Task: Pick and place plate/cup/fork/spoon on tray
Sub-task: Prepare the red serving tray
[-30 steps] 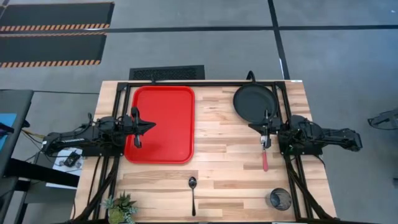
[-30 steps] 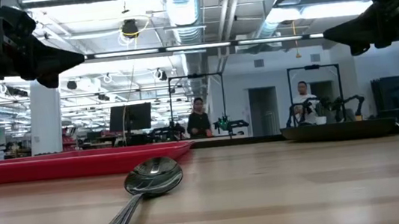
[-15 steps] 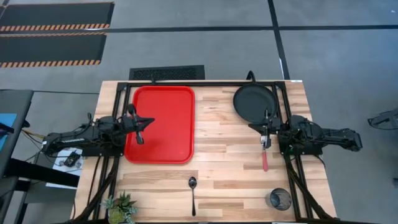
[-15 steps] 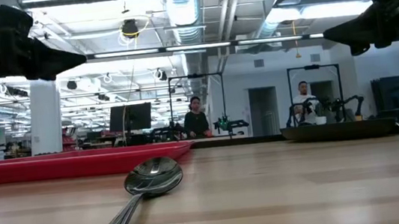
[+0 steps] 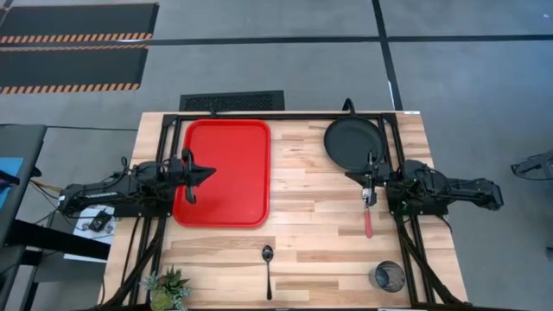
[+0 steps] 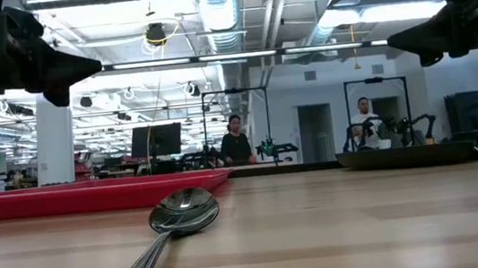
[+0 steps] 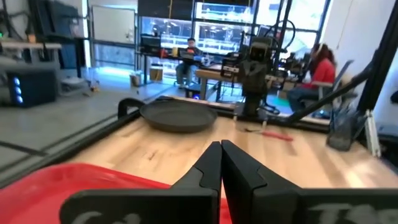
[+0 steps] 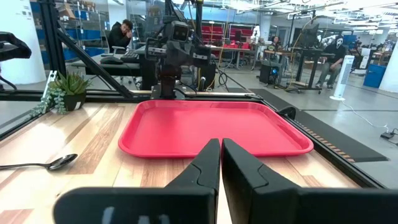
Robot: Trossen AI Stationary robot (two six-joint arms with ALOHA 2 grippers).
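The red tray [image 5: 223, 171] lies at the far left of the wooden table. The black plate [image 5: 354, 142] rests at the far right. The fork [image 5: 368, 220], red handle nearward, lies just near of it, its tines under my right arm. The dark spoon [image 5: 268, 266] lies by the near edge, and the cup [image 5: 388, 276] stands at the near right. My left gripper [image 5: 211, 173] hangs shut above the tray, pointing level toward the table's right. My right gripper [image 5: 351, 175] hangs slightly open above the table, pointing level toward the tray [image 8: 211, 127].
A small potted plant [image 5: 168, 289] stands at the near left corner. Black frame rails [image 5: 285, 116] run along the far edge and both sides of the table. Bare wood lies between the tray and the plate. People sit and stand in the room beyond.
My left gripper has rolled a little about the line it points along and back again, staying in place above the tray. Nothing on the table has moved.
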